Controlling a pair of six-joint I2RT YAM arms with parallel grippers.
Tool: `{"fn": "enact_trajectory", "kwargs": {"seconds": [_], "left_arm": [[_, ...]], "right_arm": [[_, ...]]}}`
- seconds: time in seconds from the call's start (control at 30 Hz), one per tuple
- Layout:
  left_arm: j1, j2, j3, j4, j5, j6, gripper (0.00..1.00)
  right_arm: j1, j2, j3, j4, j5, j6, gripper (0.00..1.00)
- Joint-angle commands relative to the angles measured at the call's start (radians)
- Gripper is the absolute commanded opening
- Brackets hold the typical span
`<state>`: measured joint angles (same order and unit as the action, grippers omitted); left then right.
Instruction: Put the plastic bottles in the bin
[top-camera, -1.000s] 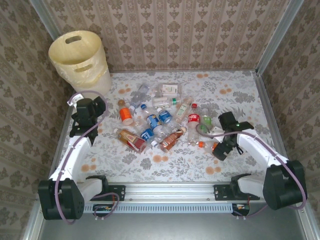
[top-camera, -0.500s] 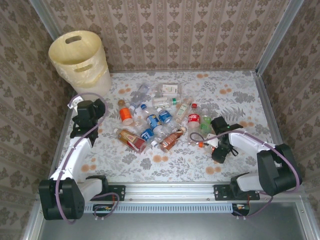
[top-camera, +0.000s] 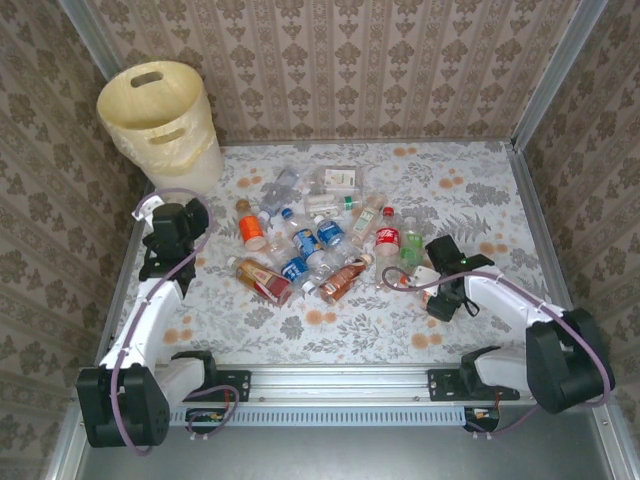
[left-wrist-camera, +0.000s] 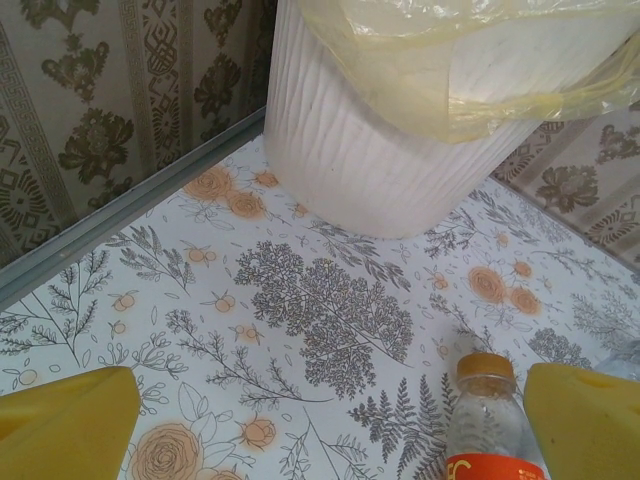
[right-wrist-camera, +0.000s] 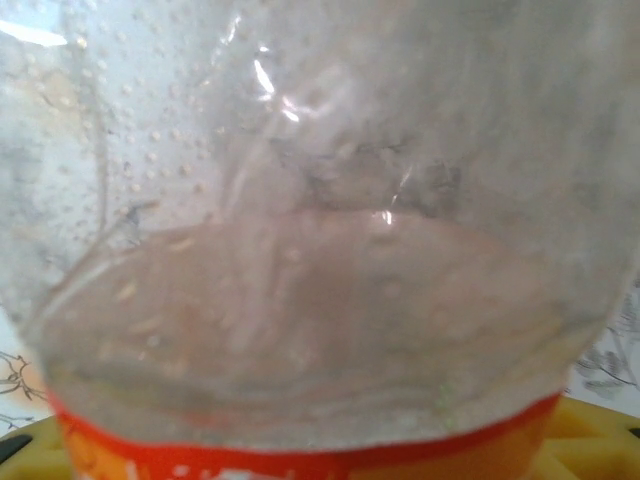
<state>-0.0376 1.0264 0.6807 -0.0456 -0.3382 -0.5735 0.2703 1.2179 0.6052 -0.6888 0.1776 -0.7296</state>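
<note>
Bottles: roughly fifteen small clear plastic bottles (top-camera: 320, 245) with red, blue, orange, green or white labels. The heap overlaps too much for an exact count.
Bin: one pale yellow round plastic bin (top-camera: 160, 110) stands at the far left corner of the flower-patterned counter (top-camera: 470, 190), just beyond the left pincer (left-wrist-camera: 325, 425).
Pincers: two.
Left pincer: its yellow fingers are spread wide. An orange-capped bottle (left-wrist-camera: 488, 415) lies just inside its right finger.
Right pincer (top-camera: 436, 288): closed on a clear plastic bottle with an orange label (right-wrist-camera: 320, 250), with the heap to its left.
Change: a second ago the right pincer stood wide open beside that bottle. The left pincer and the heap are as before.
Bin contents: a thin yellowish bag (left-wrist-camera: 470, 60) lines it and folds over the rim. Its bottom cannot be made out.
</note>
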Motion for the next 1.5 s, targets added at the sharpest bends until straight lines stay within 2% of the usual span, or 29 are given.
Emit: {"fn": "enact_trajectory", "kwargs": {"seconds": [0.0, 0.1, 0.2, 0.33, 0.5, 0.7, 0.8, 0.93, 1.0, 1.03, 1.2, 1.33, 1.4, 1.47], "left_arm": [[0.011, -0.036, 0.009, -0.025, -0.016, -0.036, 1.00], [0.010, -0.064, 0.014, -0.039, -0.007, -0.099, 1.00], [0.011, -0.081, 0.005, 0.014, 0.085, -0.155, 1.00], [0.010, -0.045, 0.008, 0.130, 0.285, -0.202, 1.00], [-0.015, 0.041, 0.088, 0.211, 0.587, -0.147, 1.00], [-0.171, 0.152, 0.175, 0.317, 0.878, -0.041, 1.00], [-0.274, 0.229, 0.244, 0.339, 1.015, 0.017, 1.00], [-0.379, 0.353, 0.373, 0.331, 1.209, 0.058, 0.99], [-0.412, 0.394, 0.432, 0.279, 1.234, 0.107, 0.98], [-0.456, 0.411, 0.458, 0.238, 1.229, 0.135, 0.98], [-0.517, 0.489, 0.583, 0.099, 1.246, 0.233, 0.96], [-0.538, 0.512, 0.597, 0.077, 1.138, 0.247, 0.95], [-0.548, 0.519, 0.593, 0.106, 1.139, 0.252, 0.95], [-0.563, 0.531, 0.613, 0.062, 1.121, 0.285, 0.95]], "right_arm": [[0.021, -0.064, 0.050, -0.083, 0.026, 0.007, 0.58], [0.038, -0.146, 0.112, -0.130, -0.011, 0.053, 0.57], [0.056, -0.241, 0.176, -0.065, -0.102, 0.134, 0.54], [0.134, -0.253, 0.220, 0.157, -0.212, 0.303, 0.52], [0.158, -0.135, 0.232, 0.493, -0.369, 0.620, 0.47], [0.177, 0.004, 0.165, 0.987, -0.500, 0.943, 0.51], [0.188, 0.071, 0.183, 1.098, -0.541, 1.022, 0.53], [0.200, 0.119, 0.193, 1.148, -0.550, 1.083, 0.53], [0.201, 0.123, 0.193, 1.154, -0.558, 1.104, 0.53], [0.202, 0.122, 0.191, 1.159, -0.570, 1.108, 0.53], [0.205, 0.126, 0.192, 1.171, -0.657, 1.095, 0.54], [0.211, 0.124, 0.195, 1.173, -0.680, 1.086, 0.55], [0.213, 0.127, 0.204, 1.172, -0.686, 1.090, 0.55], [0.217, 0.133, 0.217, 1.161, -0.705, 1.090, 0.55]]}}
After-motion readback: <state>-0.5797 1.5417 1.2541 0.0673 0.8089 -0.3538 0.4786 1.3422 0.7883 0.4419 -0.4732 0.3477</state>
